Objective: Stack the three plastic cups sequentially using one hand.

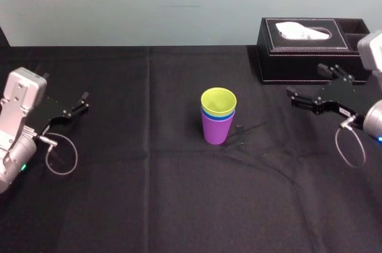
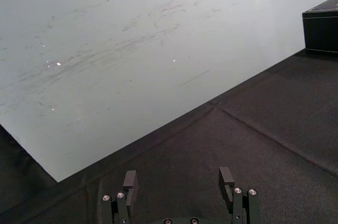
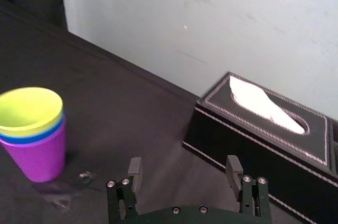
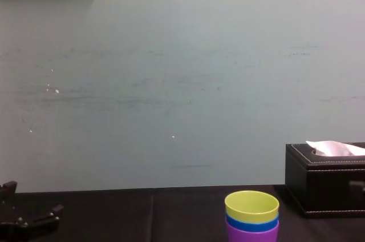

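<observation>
Plastic cups: three nested in one stack, with the purple cup (image 1: 215, 132) at the bottom, the blue cup (image 1: 219, 118) showing as a thin band above it and the yellow-green cup (image 1: 218, 102) on top.
Place: near the middle of the table, well apart from both grippers.
Axis: long axis upright – mouths open upward, narrow ends down.
Surface: a black cloth (image 1: 149, 205) covers the table, creased in long straight folds (a few small wrinkles lie just beside the stack's base, on the right).
Room: a pale grey-green wall (image 1: 149, 2), scuffed and marked, rises directly behind the table.
Tissue box (image 1: 298, 56): black, white-stitched, at the far right by the wall, with a white tissue (image 1: 296, 29) standing out of its slot.
Right gripper (image 1: 305, 80): raised in front of the tissue box, fingers spread wide, holding nothing, pointing past the stack.
Left gripper (image 1: 83, 101): at the table's left side, fingers apart, empty.
</observation>
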